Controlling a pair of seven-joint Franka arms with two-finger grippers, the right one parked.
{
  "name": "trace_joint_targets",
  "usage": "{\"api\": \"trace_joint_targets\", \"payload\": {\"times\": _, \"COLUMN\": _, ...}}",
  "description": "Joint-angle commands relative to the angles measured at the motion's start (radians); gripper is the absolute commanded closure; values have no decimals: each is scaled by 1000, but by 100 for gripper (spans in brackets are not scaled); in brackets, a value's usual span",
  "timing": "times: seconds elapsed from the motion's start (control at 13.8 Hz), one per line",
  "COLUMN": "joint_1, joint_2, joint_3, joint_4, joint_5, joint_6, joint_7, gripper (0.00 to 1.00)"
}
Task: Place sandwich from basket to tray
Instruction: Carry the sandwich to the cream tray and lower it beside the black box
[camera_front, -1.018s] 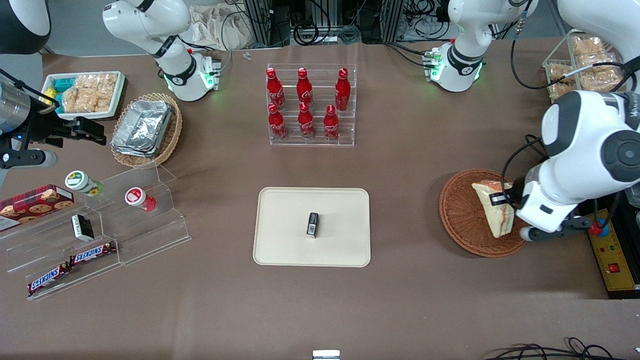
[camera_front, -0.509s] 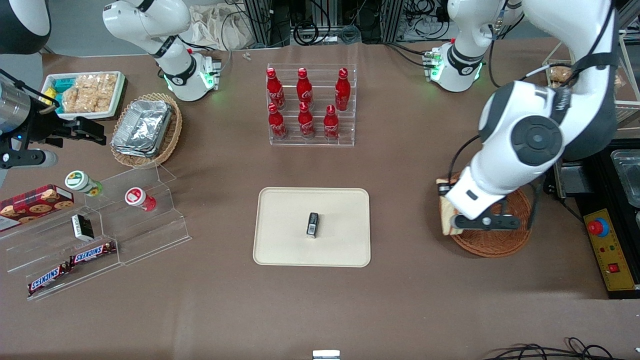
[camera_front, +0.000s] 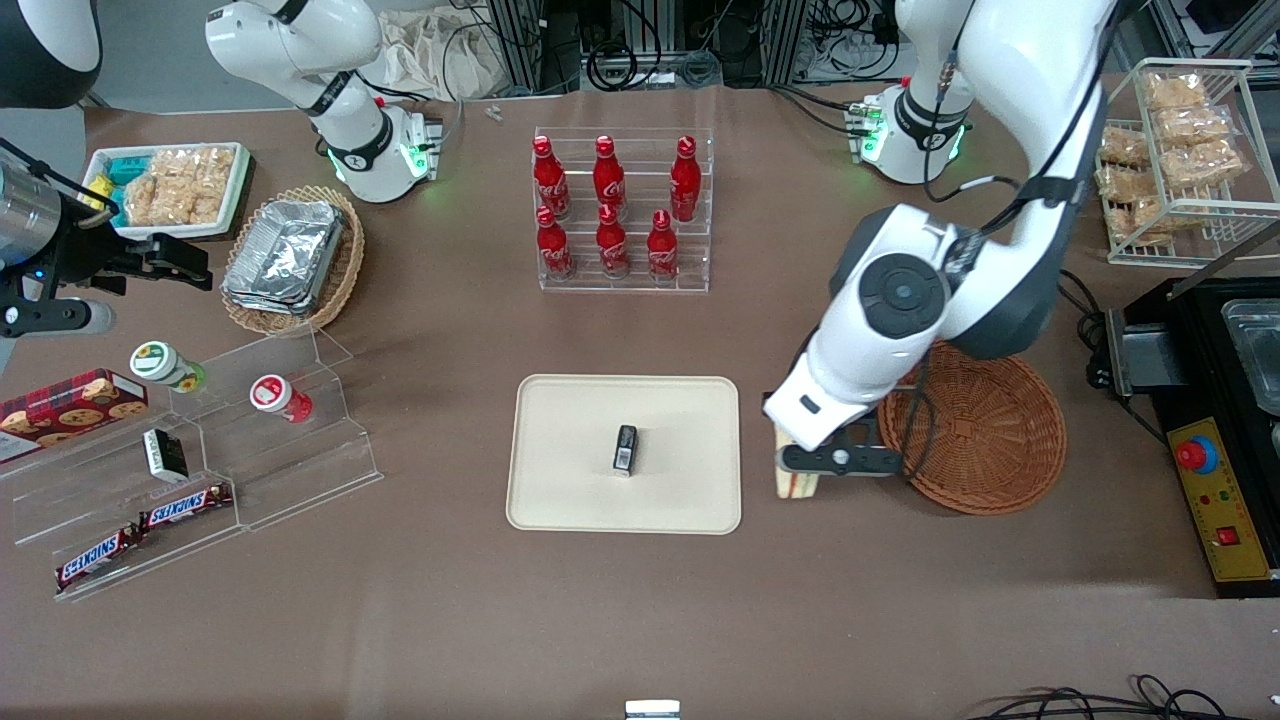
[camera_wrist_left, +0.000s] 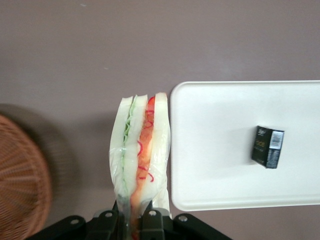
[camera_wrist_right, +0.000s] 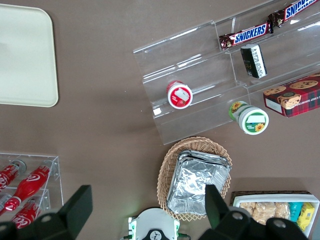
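Observation:
The sandwich (camera_wrist_left: 141, 150), a pale wedge with green and orange-red filling in clear wrap, hangs edge-up in my gripper (camera_wrist_left: 134, 218), which is shut on its lower end. In the front view the sandwich (camera_front: 794, 483) and gripper (camera_front: 806, 466) are above the bare table, in the gap between the tray and the basket. The reddish-brown wicker basket (camera_front: 985, 432) holds nothing. The cream tray (camera_front: 570, 430) lies just beside the sandwich, its rim (camera_wrist_left: 175, 150) almost under the wrap. The basket's edge (camera_wrist_left: 20, 175) shows in the left wrist view too.
A small black box (camera_front: 625, 448) lies on the tray's middle. A clear rack of red bottles (camera_front: 622, 210) stands farther from the front camera. A stepped acrylic shelf (camera_front: 200, 450) with snacks and a tan basket of foil containers (camera_front: 290, 255) lie toward the parked arm's end.
My gripper lifted the sandwich out of the basket and carried it sideways toward the tray; the basket is left with nothing in it.

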Motion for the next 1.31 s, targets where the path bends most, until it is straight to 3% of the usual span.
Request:
{"api": "trace_joint_targets", "payload": {"times": 0.0, "joint_1": -37, "joint_2": 86, "joint_3": 7, "joint_4": 56, "joint_5": 13, "joint_6": 69, "joint_7": -26, "gripper": 100}}
{"api": "trace_joint_targets", "payload": {"times": 0.36, "joint_1": -71, "joint_2": 206, "joint_3": 7, "joint_4": 105, "joint_5": 16, "joint_6": 128, "joint_7": -20, "gripper": 100}}
{"api": "trace_joint_targets", "payload": {"times": 0.95, "joint_1": -98, "joint_2": 286, "joint_3": 7, "joint_4": 102, "joint_5": 8, "joint_6": 136, "joint_7": -25, "gripper": 99}}
{"api": "trace_joint_targets", "payload": {"times": 1.24, "joint_1": -106, "joint_2": 306, "joint_3": 7, "joint_4": 104, "joint_5": 4, "joint_6": 137, "joint_7": -33, "gripper": 88}}
